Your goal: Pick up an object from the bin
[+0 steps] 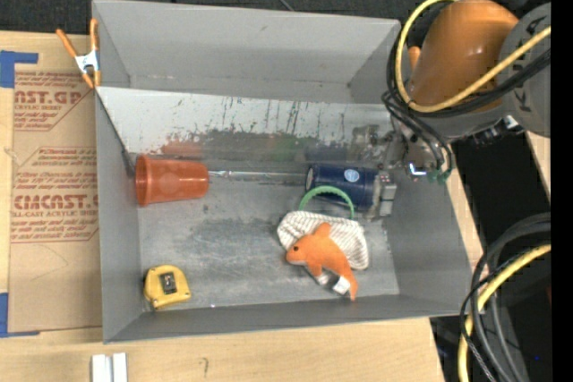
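My gripper (387, 191) hangs low at the right side of the bin, right beside the right end of a dark blue cylinder (340, 181) that lies on its side. A green ring (328, 195) curves just in front of the cylinder. Below them an orange plush fish (322, 257) rests on a white knitted cloth (349, 239). Nothing can be seen held in the gripper.
An orange plastic cup (171, 180) lies on its side at the bin's left wall. A yellow tape measure (166, 285) sits in the front left corner. The arm with its orange cover and cables reaches in over the right rim.
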Action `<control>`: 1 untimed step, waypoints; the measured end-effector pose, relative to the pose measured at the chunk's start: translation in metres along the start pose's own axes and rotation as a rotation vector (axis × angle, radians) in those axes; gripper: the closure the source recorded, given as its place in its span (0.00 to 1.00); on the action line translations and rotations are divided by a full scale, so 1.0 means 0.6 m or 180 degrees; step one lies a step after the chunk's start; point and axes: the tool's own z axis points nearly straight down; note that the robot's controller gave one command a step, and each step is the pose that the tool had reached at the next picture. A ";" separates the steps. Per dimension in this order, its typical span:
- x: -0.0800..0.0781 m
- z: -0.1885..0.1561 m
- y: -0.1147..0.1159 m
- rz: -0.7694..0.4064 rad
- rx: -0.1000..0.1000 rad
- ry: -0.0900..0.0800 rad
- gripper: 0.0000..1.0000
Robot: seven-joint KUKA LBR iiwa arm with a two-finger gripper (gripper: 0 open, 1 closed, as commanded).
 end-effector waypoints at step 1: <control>-0.002 -0.008 0.000 -0.0003 0.0003 -0.0025 0.00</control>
